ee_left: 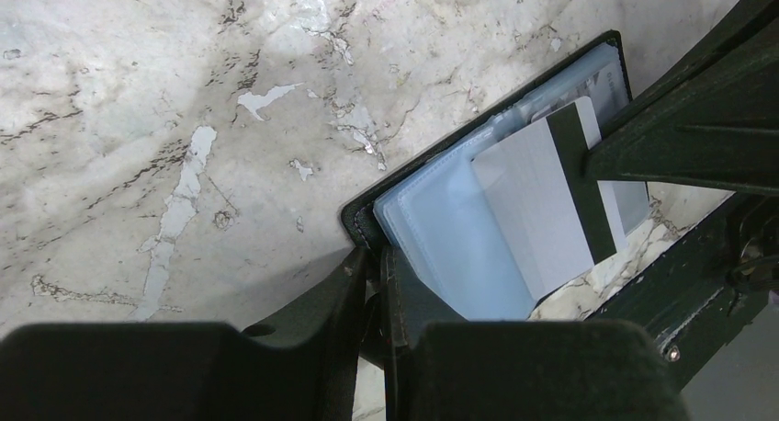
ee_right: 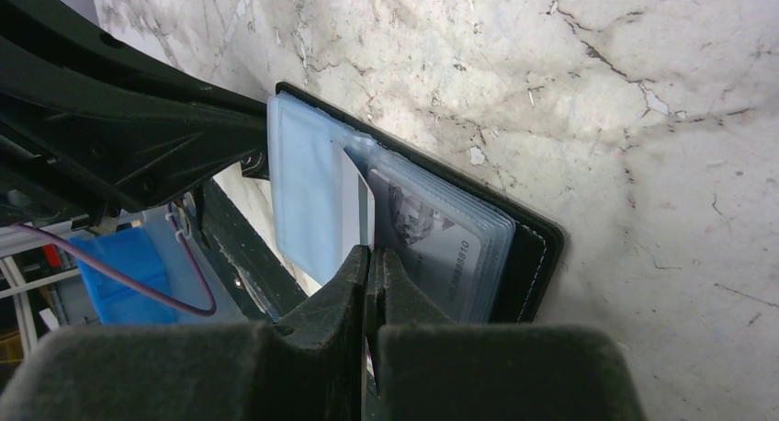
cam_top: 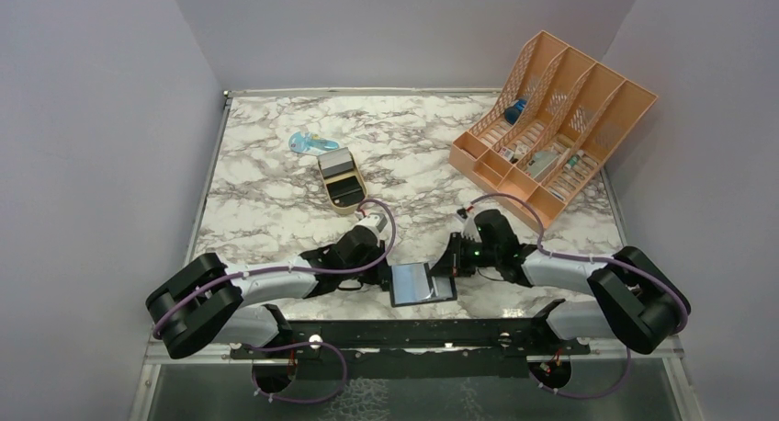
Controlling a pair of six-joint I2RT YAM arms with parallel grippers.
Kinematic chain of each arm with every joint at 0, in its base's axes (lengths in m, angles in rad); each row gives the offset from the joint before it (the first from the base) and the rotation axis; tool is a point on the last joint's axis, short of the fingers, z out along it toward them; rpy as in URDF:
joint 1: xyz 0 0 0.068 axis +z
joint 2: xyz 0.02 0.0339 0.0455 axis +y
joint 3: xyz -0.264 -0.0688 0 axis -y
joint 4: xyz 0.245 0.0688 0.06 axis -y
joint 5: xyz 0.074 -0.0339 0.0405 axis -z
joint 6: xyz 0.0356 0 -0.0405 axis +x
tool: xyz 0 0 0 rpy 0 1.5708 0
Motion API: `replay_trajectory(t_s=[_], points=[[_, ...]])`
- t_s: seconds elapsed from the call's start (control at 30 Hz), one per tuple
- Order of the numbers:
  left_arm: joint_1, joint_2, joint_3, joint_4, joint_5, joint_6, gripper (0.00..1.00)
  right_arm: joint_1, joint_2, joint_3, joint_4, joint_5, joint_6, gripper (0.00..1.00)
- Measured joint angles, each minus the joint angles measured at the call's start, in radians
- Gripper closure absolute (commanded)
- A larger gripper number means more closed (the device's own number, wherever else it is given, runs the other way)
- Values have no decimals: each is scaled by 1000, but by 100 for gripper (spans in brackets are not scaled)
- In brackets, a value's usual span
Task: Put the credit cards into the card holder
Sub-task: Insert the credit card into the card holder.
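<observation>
The card holder (cam_top: pixel 421 283) lies open near the table's front edge, with a black cover and blue-grey sleeves. My left gripper (cam_top: pixel 386 274) is shut on its left black edge (ee_left: pixel 363 214), with its fingertips meeting on the cover (ee_left: pixel 384 274). My right gripper (cam_top: pixel 453 263) is shut on a pale credit card (ee_left: pixel 533 210) with a black stripe. It holds the card over the open sleeves, partly between them. In the right wrist view the card shows edge-on (ee_right: pixel 354 200) above the closed fingertips (ee_right: pixel 370 265). Another card with digits (ee_right: pixel 441 246) sits in a sleeve of the holder (ee_right: pixel 533 246).
A gold tin with a grey lid (cam_top: pixel 342 180) stands mid-table, with a blue clear item (cam_top: pixel 310 143) behind it. An orange desk organizer (cam_top: pixel 551 118) with several items fills the back right. Grey walls stand on both sides.
</observation>
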Motion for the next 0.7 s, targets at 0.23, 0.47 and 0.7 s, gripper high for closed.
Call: replay_trajectory(t_s=[0.23, 0.47, 0.7], points=[[-4, 0, -24, 48, 0, -47, 85, 0, 0, -26, 44, 1, 28, 99], [-8, 0, -31, 64, -1, -82, 86, 0, -12, -43, 64, 26, 53, 99], [-13, -25, -55, 63, -1, -138, 86, 0, -39, -57, 69, 50, 69, 99]])
